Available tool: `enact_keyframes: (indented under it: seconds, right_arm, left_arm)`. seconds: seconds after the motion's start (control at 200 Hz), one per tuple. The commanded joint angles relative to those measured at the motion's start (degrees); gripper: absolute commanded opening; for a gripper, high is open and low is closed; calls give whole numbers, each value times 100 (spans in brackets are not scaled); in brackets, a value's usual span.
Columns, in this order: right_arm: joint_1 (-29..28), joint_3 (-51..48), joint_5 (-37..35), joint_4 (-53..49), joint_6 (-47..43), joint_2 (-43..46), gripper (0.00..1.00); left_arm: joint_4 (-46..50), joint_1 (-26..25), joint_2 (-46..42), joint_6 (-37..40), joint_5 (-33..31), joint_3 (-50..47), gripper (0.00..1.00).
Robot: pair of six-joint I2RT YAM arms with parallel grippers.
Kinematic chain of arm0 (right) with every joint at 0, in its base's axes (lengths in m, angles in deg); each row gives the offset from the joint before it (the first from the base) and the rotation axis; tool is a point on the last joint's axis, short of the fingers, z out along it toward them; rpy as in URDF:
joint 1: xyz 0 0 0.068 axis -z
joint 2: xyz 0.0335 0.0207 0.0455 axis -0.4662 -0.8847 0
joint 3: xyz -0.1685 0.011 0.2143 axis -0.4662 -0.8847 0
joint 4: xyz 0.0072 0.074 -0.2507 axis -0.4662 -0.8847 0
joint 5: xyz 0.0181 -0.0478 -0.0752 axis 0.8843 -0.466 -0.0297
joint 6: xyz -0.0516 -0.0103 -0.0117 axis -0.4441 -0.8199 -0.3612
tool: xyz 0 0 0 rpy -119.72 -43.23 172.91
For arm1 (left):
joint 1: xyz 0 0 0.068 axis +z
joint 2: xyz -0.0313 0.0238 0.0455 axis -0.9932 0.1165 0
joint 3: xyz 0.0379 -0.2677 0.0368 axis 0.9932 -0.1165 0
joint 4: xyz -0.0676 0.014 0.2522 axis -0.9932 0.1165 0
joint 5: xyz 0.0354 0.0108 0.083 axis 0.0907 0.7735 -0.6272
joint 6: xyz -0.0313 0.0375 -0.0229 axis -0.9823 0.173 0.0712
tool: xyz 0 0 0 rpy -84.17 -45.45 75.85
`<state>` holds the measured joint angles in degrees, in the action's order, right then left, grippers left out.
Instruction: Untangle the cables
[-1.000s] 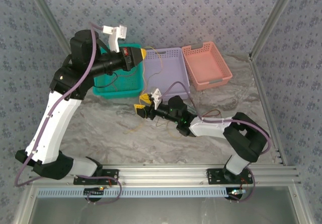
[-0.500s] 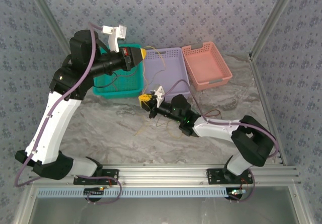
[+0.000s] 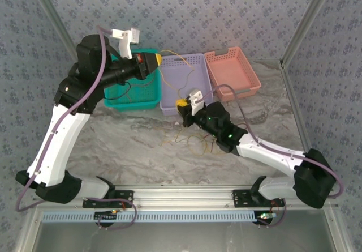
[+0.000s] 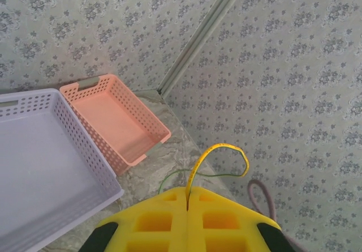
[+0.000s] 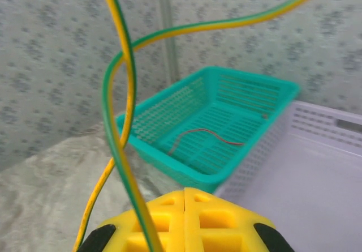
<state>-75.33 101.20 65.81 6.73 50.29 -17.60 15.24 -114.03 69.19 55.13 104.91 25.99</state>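
On the grey marbled table [image 3: 113, 144], a loose clump of thin coloured cables [image 3: 195, 144] lies just in front of the lilac plastic basket [image 3: 192, 73]. The left gripper [image 3: 154, 60], raised over the teal plastic basket [image 3: 133, 96], is clamped on a yellow-and-green striped cable [image 5: 226, 24]. The right gripper [image 3: 181, 104], lower and nearer the clump, pinches what seems the same strand. It runs far-left to near-right between them.

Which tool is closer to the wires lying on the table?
Right. The right tool hangs just behind the loose wires, near the purple basket; the left tool is farther back, by the green basket.
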Motion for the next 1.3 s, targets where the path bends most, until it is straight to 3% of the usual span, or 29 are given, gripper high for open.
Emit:
enact_keyframes:
  seconds: [0.0,0.16,0.265,0.47,0.69,0.809,0.949,1.054,1.149,1.239,1.299]
  right_arm:
    - [265,202,-408,-909,-187,345,0]
    - [276,765,-159,-1960,-544,493,0]
    - [415,1460,235,-2829,-430,273,0]
    - [748,2683,330,-4226,68,-172,0]
    - [1248,3433,1119,-5029,944,-400,0]
    - [1354,4251,1455,-5745,1430,-627,0]
    - [1523,4863,1692,-6097,2053,-628,0]
    - [1625,5206,1818,-6149,2431,-554,0]
    - [1655,5504,1873,-6105,2653,-488,0]
    - [1652,5765,1874,-6140,2745,-475,0]
    - [1640,5832,1856,-6153,2763,-453,0]
  left_arm:
    - [-46,49,-180,129,-163,-33,0]
    - [70,56,-33,111,-302,-191,0]
    - [24,50,173,30,-279,-478,33]
    - [-624,11,-644,-247,-1035,-2174,60]
    - [-1601,-470,-1976,-617,-1401,-4692,58]
    - [-2483,-891,-2096,-837,-1304,-5740,51]
    - [-2601,-1186,-1999,-889,-1845,-6335,47]
    - [-2257,-1178,-2042,-1089,-2483,-6712,48]
    - [-1609,-1063,-2063,-1680,-3274,-6843,56]
    - [-1212,-640,-1983,-2524,-3236,-6953,63]
    - [-1255,-261,-1835,-3115,-2704,-7028,63]
